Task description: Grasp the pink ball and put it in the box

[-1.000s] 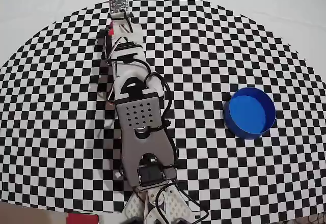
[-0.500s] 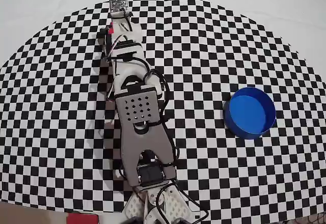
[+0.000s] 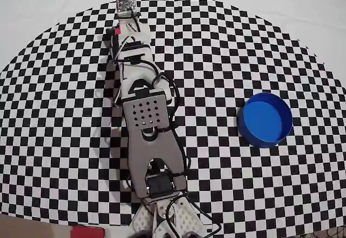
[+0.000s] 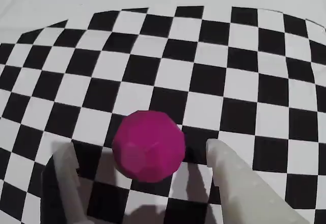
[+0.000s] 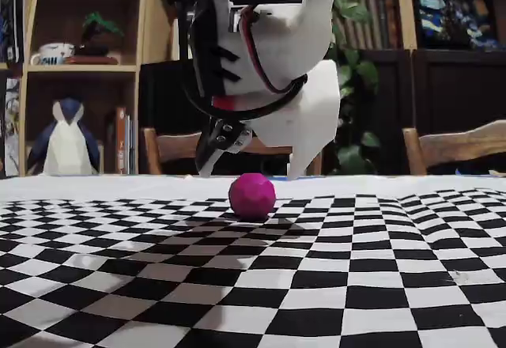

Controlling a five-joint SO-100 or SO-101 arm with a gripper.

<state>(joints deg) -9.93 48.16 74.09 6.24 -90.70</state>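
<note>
The approach step is in hand: the gripper [image 5: 247,172] hangs wide open and empty just above the pink ball [image 4: 148,145] on the checkered cloth, well apart from the box [image 3: 265,120], so next it likely lowers and closes

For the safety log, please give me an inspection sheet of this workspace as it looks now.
Surface: black and white checkered cloth on the table, flat, with plain white cloth beyond it.
Job's things: pink ball rests on the cloth, not lifted; blue round box stands empty, to the right of the arm in the overhead view.
Clutter: nothing seen on the cloth.
Gripper: gripper open, one finger on each side of the ball; in the fixed view its tips hang just above the ball, no contact seen.
Cables: black wires run along the arm.
Surroundings: shelves with a toy penguin, a mug, books, a plant and wooden chairs behind the table.
</note>
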